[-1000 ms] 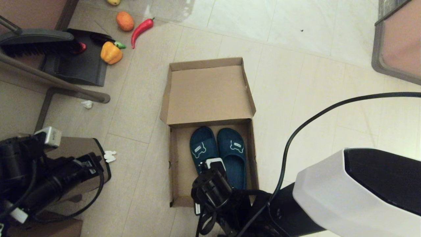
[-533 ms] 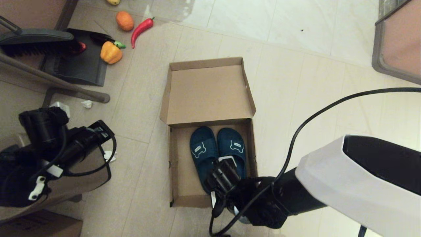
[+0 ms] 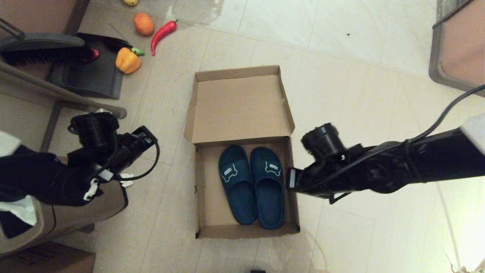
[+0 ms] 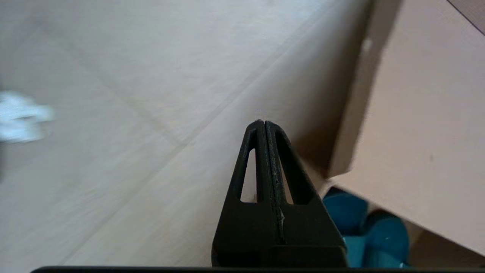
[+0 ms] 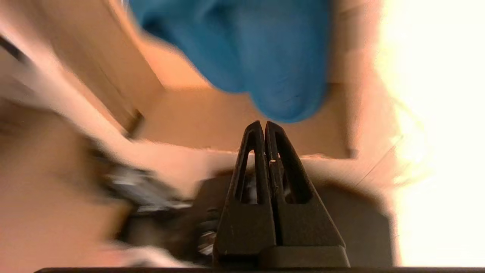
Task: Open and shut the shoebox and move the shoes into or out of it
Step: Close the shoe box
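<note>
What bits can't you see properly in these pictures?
- Head view: the right gripper tip by the shoebox wall is hidden under its own dark arm.
- Head view: the small labels on the shoes are too tiny to read.
- Right wrist view: everything around the shut gripper is smeared; both blue shoes and cardboard show.
- Left wrist view: the white scrap is blurred and cut by the edge.

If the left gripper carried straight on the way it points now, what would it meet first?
Probably the shoebox. The left gripper, fingers shut, aims over bare floor toward the box's left side, near the raised lid flap, with the shoes just inside. Depth is unclear, so it might touch floor first.
</note>
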Motion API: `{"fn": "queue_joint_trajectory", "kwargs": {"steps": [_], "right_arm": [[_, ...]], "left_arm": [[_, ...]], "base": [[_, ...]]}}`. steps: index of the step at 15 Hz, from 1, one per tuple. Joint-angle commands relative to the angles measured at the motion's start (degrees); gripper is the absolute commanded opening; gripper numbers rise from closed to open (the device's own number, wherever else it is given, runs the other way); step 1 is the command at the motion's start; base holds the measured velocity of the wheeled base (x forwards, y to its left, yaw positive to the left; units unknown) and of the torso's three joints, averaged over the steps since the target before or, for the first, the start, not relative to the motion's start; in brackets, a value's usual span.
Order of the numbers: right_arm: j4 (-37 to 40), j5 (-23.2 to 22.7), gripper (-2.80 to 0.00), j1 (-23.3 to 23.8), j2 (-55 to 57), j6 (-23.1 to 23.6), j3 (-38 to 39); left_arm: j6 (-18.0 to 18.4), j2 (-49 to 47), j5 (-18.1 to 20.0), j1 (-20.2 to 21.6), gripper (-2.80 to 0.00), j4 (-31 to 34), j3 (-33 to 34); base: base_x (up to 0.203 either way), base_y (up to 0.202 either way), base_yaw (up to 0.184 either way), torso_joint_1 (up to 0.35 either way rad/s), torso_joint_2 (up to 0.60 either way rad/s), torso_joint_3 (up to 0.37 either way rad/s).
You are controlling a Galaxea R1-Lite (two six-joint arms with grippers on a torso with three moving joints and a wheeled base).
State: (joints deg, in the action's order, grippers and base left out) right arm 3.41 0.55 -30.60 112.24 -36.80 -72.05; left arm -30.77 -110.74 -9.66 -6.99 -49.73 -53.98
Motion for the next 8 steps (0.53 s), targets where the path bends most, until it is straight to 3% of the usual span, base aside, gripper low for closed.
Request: {"fn": "queue_joint_trajectory", "kwargs": {"steps": [1,3,5,8], "right_arm": [[1.2,-6.2,-2.8,7.8,-4.7,-1.3,-0.3],[2.0,-9.4,-2.8,16.7,-4.3,-2.2,-0.8],[2.0,-12.9,-2.8,22.1,-0.1,-2.6,-5.6],[2.1,-24.5,-2.8,25.8,7.0,-9.5,-17.4]], "left_arm": [[-0.6,-4.7,-0.1,-0.7,-2.8,-0.5,-3.4],[-2.6,-6.7,0.5,-0.7,-2.8,-0.6,-5.6],[-2.9,-9.0,0.5,-0.5,-2.8,-0.4,-10.8],[-3.5,-12.0,1.7,-0.7,-2.8,2.0,-18.9]], "base": [[0.0,0.0,0.0,0.0,0.0,0.0],[0.0,0.0,0.0,0.0,0.0,0.0],[0.0,0.0,0.0,0.0,0.0,0.0],[0.0,0.0,0.0,0.0,0.0,0.0]]}}
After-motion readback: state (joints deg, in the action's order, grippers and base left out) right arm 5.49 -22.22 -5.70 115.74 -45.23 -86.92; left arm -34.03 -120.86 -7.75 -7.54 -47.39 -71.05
